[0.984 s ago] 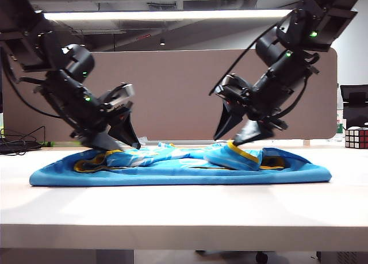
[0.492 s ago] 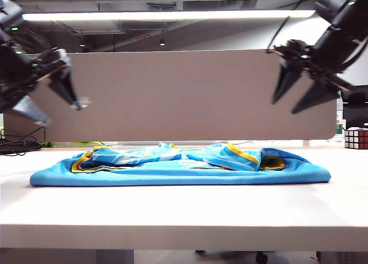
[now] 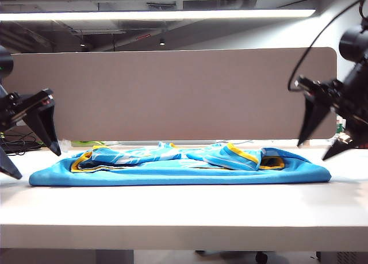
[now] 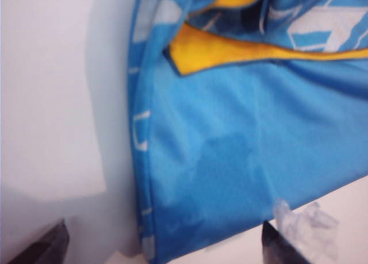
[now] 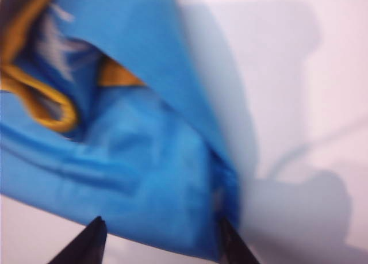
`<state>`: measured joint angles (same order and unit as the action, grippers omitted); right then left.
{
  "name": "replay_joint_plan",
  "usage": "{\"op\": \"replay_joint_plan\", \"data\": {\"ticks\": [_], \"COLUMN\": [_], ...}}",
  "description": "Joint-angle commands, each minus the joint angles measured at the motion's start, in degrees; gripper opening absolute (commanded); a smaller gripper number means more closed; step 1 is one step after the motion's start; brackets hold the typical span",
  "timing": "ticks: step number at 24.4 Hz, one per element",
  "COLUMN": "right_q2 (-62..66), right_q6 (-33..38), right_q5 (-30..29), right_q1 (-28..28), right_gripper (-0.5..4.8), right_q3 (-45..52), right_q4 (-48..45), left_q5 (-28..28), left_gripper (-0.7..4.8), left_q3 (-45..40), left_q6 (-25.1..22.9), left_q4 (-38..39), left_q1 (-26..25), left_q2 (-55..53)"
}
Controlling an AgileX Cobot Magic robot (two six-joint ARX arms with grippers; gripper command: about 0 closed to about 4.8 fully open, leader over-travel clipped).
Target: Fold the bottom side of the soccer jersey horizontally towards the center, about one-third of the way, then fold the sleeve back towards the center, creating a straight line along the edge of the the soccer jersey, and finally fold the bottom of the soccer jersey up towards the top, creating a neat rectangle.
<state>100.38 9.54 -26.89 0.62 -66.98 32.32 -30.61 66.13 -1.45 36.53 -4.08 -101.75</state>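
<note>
The soccer jersey point(image 3: 178, 173) is sky-blue with white streaks and yellow trim, on a white table point(image 3: 184, 212).

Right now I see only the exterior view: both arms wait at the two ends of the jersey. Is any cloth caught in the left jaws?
Observer: No. The left gripper, at the left end of the soccer jersey, has open jaws with nothing in them. The jersey's side edge lies below, between the two tips.
Operator: And the right one?
Observer: The right gripper, at the right end, is open and empty too. The jersey's folded corner lies below it.
Operator: Is anything printed on the left side edge?
Observer: Yes, white marks run along the strip at that edge, but they are too blurred to read.
</note>
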Motion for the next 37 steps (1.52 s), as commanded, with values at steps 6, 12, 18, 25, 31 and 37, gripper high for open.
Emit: {"op": "replay_joint_plan", "data": {"ticks": [6,12,18,25,31,37], "right_q2": [1.7,2.0,2.0,-2.5,-24.9,-43.9], "right_q6": [0.4,1.6,1.3,-6.1,-6.1,-5.6], "right_q5": [0.0,-0.2,-0.9,-3.5,-4.2,-3.9], "right_q1": [-0.2,-0.5,-0.6,-0.5,-1.3,-2.6], "right_gripper": [2.66,2.36,0.04,-0.06,-0.07,-0.06], "right_q3": [5.4,7.1,7.1,7.6,18.0,20.3], "right_q4": [-4.6,-7.1,-8.5,-0.1,7.8,19.8], "left_q5": [0.0,-0.5,-1.3,-2.5,0.1,3.0], "left_gripper": [4.25,3.8,0.19,-0.06,-0.06,-0.06], "left_q3": [-1.0,-1.0,-1.0,-1.4,-12.7,-16.3], "left_q6": [0.6,2.2,1.4,-4.0,-4.3,-5.5], "left_q4": [-2.4,-2.7,-4.5,5.0,14.0,25.4], "left_q1": [0.7,1.6,5.1,5.3,6.1,7.7], "left_q2": [0.0,-3.0,-4.8,-1.6,19.0,36.4]}}
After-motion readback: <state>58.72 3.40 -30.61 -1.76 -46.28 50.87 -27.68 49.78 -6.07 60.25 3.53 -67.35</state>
